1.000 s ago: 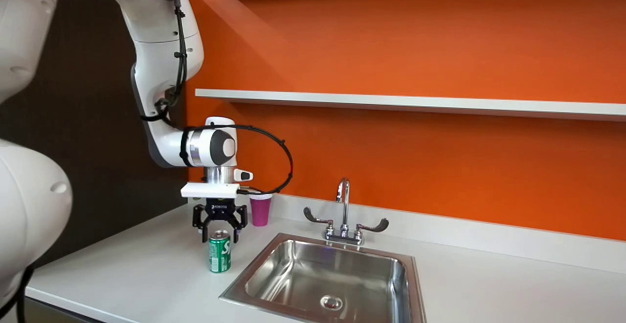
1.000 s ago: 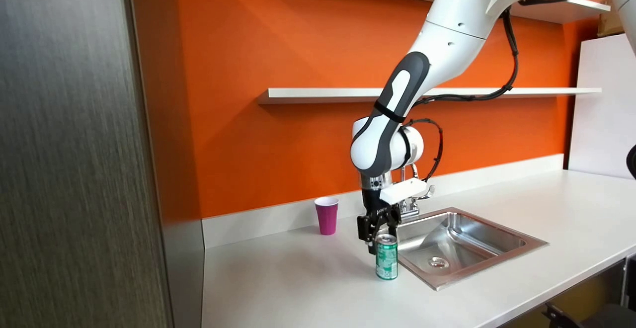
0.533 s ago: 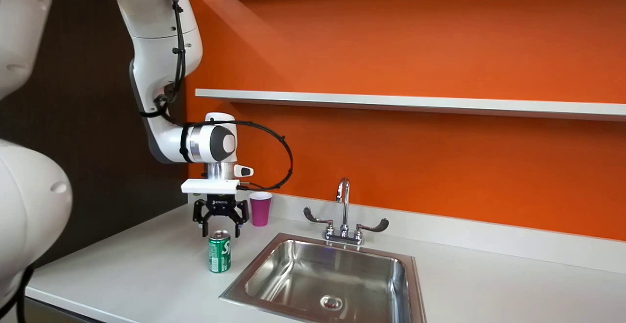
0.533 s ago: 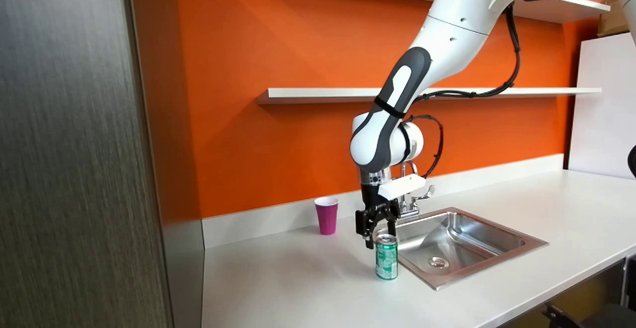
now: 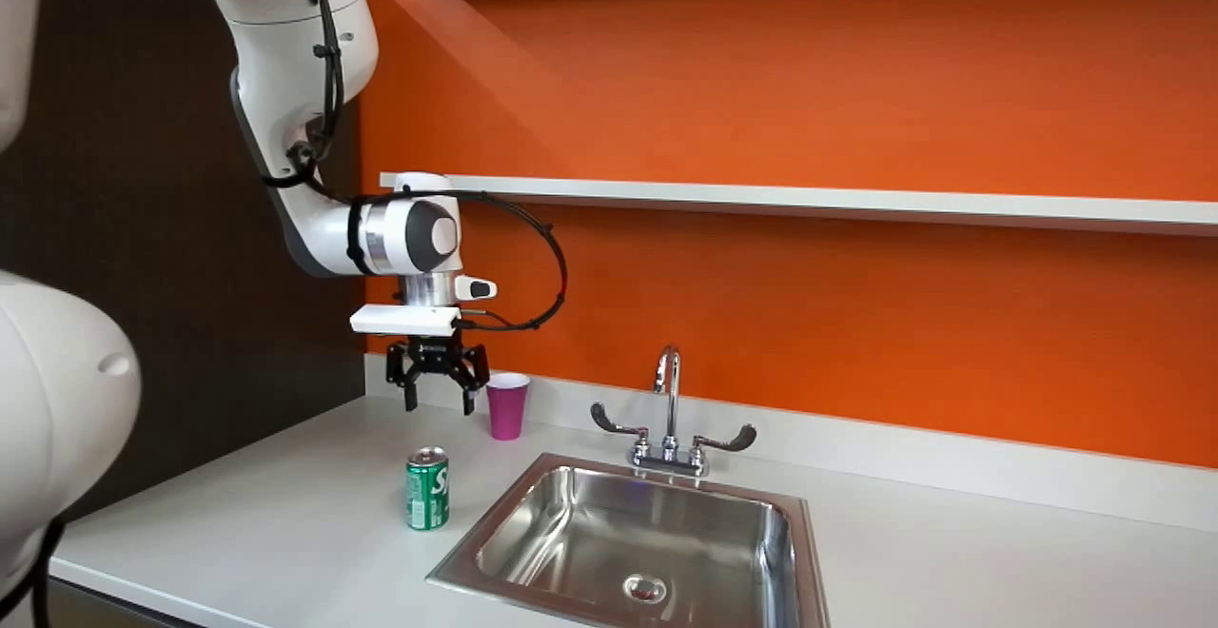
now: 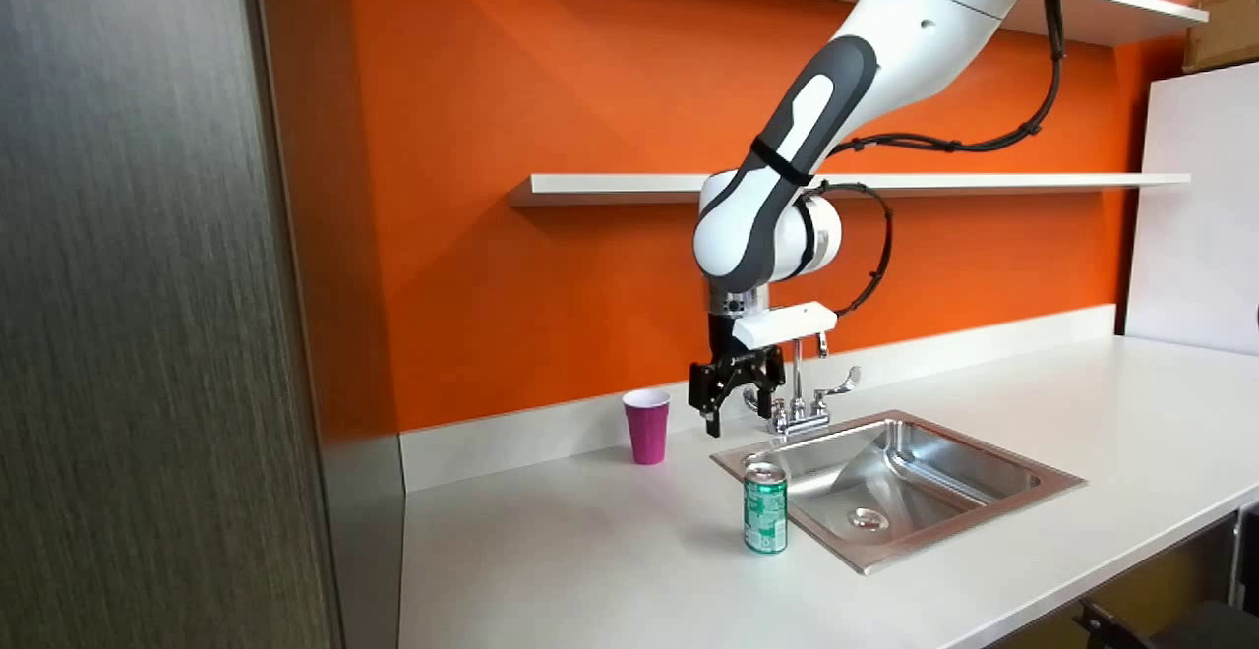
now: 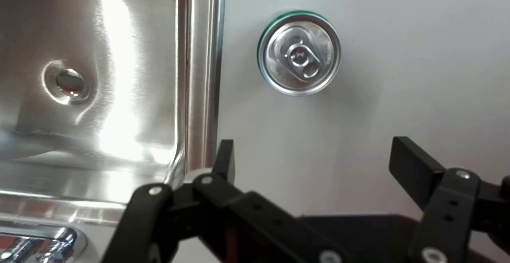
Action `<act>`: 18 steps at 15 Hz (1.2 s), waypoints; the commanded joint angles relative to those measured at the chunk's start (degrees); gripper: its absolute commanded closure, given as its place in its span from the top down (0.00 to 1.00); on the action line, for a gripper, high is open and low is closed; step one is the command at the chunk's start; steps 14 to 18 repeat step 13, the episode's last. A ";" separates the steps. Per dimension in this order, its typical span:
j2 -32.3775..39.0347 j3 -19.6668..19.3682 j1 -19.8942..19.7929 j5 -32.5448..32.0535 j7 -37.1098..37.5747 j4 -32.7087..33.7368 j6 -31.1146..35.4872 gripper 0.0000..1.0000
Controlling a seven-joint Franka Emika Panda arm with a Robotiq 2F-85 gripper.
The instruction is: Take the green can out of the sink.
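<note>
1. In an exterior view, lower frame, left of centre: green can (image 5: 428, 488) carries a large white letter S (image 5: 439, 483) toward the right of its visible side. Legible.
2. Same can, same frame: small pale print (image 5: 417, 512) low on its side, too small to read. Brand not determinable from the S alone.
3. In an exterior view, lower frame, right of centre: can (image 6: 765, 511) shows pale markings on green, unreadable.

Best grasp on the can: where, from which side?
Probably straight down from above, jaws on opposite sides of the can, around its upper wall. It stands upright on the counter, beside the sink, a straight-sided cylinder, top up.
</note>
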 commanded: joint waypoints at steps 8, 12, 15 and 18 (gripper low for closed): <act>-17.37 3.28 -0.17 2.67 8.72 -11.00 -2.47 1.00; -16.38 3.79 -0.89 2.82 7.43 -10.57 -1.32 1.00; -17.00 3.85 -0.91 2.87 7.48 -11.05 -1.35 1.00; -17.00 3.85 -0.91 2.87 7.48 -11.05 -1.35 1.00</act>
